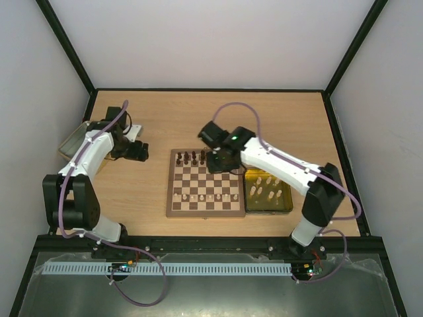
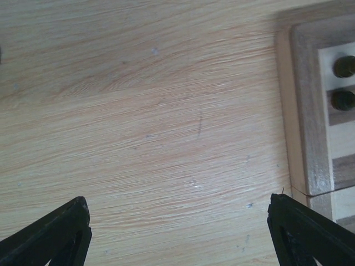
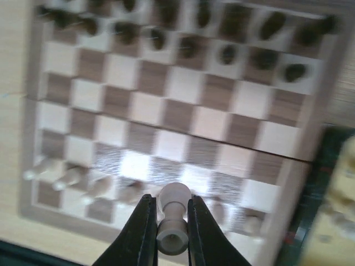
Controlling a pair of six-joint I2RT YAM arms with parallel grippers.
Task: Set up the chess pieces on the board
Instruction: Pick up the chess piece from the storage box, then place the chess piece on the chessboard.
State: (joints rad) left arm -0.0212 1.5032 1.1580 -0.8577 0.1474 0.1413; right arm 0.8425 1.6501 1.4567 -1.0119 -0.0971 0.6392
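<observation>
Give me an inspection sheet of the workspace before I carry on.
Surface: light wooden table, faint scuffs.
Job's things: checkered brown-and-cream wooden chessboard; dark brown chess pieces on its far rows, pale cream chess pieces on the near row, more in a yellow rectangular tray right of it.
Clutter: shallow grey tray at far left, contents unclear.
Grippers: left gripper open over bare table beside the chessboard; right gripper shut on one pale cream piece above the chessboard.
Cables: purple cables loop along both arms.
Surroundings: white walls, black frame.
</observation>
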